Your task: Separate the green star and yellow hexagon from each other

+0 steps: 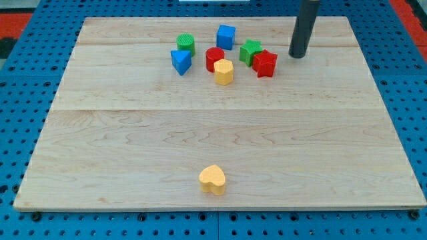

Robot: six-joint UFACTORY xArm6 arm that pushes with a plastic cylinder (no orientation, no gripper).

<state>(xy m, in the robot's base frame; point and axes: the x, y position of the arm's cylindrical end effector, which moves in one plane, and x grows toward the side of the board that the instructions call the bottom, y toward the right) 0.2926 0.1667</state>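
The green star (249, 51) sits near the view's top, just right of centre, touching a red star (265, 63) at its lower right. The yellow hexagon (223, 71) lies a little below and left of the green star, against a red cylinder (214, 59). A small gap separates the green star from the yellow hexagon. My tip (297, 55) stands on the board to the right of the red star, a short way right of the green star, touching no block.
A blue cube (226, 36) is above the cluster. A green cylinder (186, 45) and a blue triangle (181, 61) are at the cluster's left. A yellow heart (213, 179) lies alone near the view's bottom. The wooden board (100, 133) rests on a blue pegboard.
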